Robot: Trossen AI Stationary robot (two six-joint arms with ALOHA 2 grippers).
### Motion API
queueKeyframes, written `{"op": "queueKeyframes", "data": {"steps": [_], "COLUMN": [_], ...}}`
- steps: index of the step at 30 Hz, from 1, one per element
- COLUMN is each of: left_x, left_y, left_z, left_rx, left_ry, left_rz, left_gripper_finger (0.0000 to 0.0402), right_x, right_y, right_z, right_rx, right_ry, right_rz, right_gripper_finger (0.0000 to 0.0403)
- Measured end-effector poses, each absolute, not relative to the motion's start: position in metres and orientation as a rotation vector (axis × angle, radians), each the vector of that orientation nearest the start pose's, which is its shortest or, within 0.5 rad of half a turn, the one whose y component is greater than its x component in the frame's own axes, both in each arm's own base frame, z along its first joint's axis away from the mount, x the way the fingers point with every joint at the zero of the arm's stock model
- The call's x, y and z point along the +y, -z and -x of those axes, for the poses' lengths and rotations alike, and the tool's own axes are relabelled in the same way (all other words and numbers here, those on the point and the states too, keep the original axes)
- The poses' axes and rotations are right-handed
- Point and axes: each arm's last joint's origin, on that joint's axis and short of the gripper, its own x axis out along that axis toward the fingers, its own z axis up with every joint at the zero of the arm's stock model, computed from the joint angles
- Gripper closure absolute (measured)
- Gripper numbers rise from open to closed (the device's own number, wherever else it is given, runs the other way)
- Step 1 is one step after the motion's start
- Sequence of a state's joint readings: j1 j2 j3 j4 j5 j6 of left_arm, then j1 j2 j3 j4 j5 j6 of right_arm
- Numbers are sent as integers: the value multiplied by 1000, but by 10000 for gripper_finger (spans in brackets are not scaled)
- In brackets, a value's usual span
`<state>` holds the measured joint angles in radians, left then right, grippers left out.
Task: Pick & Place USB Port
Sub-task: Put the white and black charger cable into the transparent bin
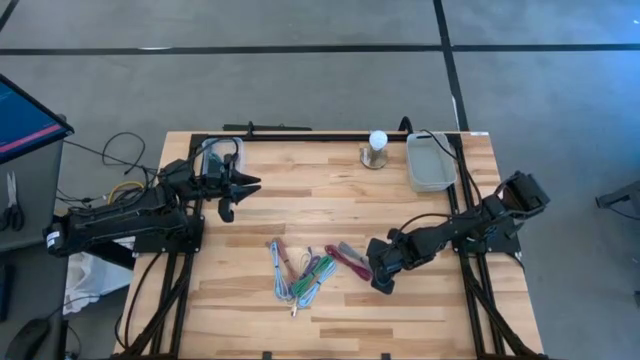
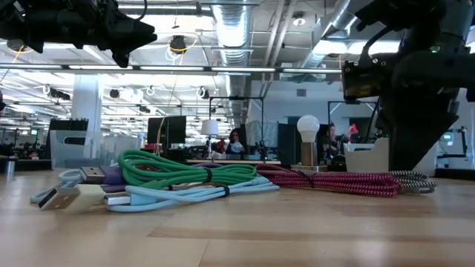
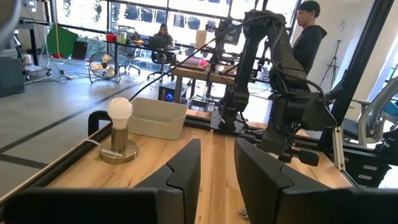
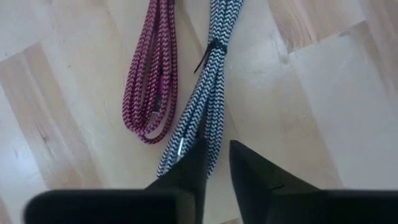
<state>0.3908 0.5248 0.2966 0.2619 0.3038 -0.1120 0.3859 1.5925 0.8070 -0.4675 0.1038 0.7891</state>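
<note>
the right tool, fingers narrowly apart, sits down at the end of the black-and-white braided cable on the tabletop, beside the red cable. the left tool hovers half-open.

Lighting: bright, even; rows of ceiling strip lights in low view, daylight through tall windows in left wrist view. Pale wooden tabletop washed out; nearest dark fingers blurred.
</note>
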Motion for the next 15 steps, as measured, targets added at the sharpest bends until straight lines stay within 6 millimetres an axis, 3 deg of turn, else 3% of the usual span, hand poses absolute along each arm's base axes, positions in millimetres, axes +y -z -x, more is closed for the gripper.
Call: {"op": "queueKeyframes", "data": {"steps": [5, 15], "left_x": [45, 45], "left_y": [-242, -242], "left_z": [-132, -132], "left_rx": [-37, -36], "left_ry": [-85, -85], "left_rz": [100, 101], "left_gripper_finger": [304, 304], "right_x": [99, 92], "right_y": [-145, -154], "right_z": [-252, -250], "right_rx": [1223, 1195], "right_ry": [234, 238], "right_rz": [-346, -286], "right_gripper_finger": [396, 402]}}
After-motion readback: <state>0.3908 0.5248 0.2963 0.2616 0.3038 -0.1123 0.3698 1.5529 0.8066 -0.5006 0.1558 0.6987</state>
